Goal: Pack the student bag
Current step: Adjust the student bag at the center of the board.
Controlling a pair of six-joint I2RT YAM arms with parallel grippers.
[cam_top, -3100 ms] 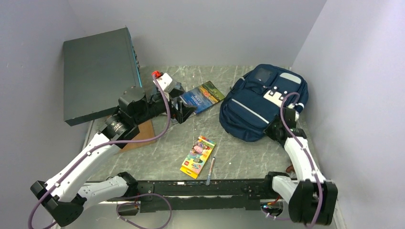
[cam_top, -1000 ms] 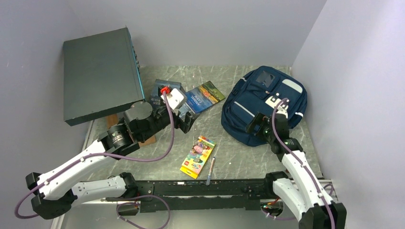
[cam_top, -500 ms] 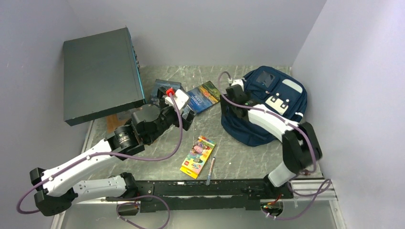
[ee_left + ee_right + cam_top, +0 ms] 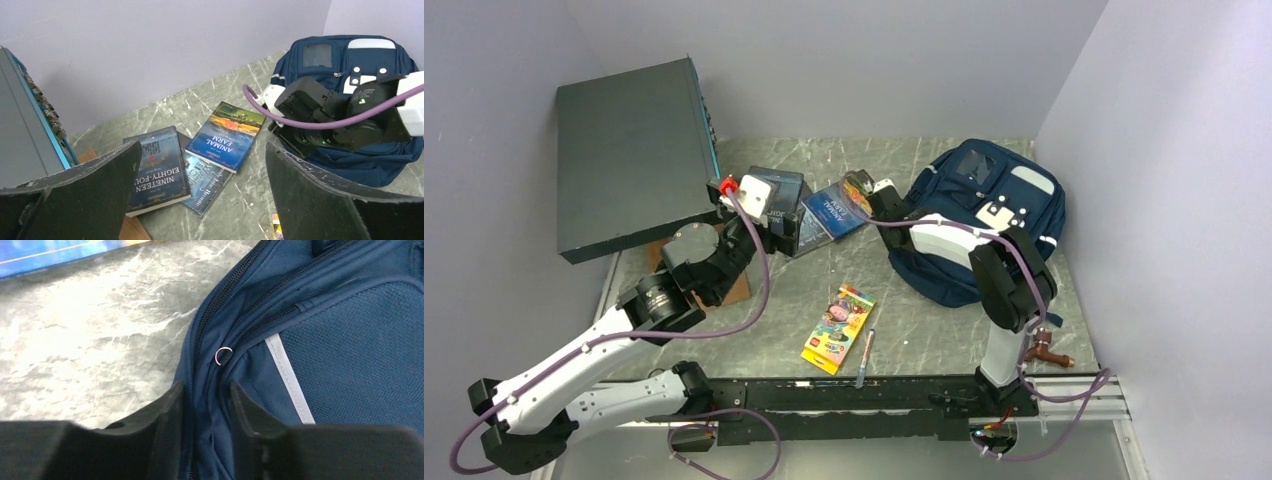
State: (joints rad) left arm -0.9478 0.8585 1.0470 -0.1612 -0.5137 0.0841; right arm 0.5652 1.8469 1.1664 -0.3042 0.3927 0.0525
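Moved since earlier: right arm has swung from the near side of the student bag [image 4: 984,215] across to its left edge; left arm has pulled back toward the dark flat box [image 4: 634,150]
Bag location: far right part of the tabletop [image 4: 924,330], close to the right wall, well apart from the flat box
Bag pose: lying flat with its front pockets facing up
Long axis: diagonal in the overhead view, from near-left to far-right; the end with the pale patch points toward the far wall; which end is the top I cannot tell
Right claw [image 4: 205,412]: narrowed onto a ridge of navy fabric beside the zip [image 4: 210,315], just below a small metal ring [image 4: 223,355]
Left claw [image 4: 202,150]: spread wide, holding nothing, hovering over the books [image 4: 225,136]
Done so far: nothing looks packed; the stretch of zip seen from the right wrist is closed
Left to do: open the bag, then load the three books, the crayon box [image 4: 838,314] and the pen [image 4: 865,357], all lying out on the tabletop
Step in hand: judged to be taking hold at the zip line to open or steady the bag
Progress: very early
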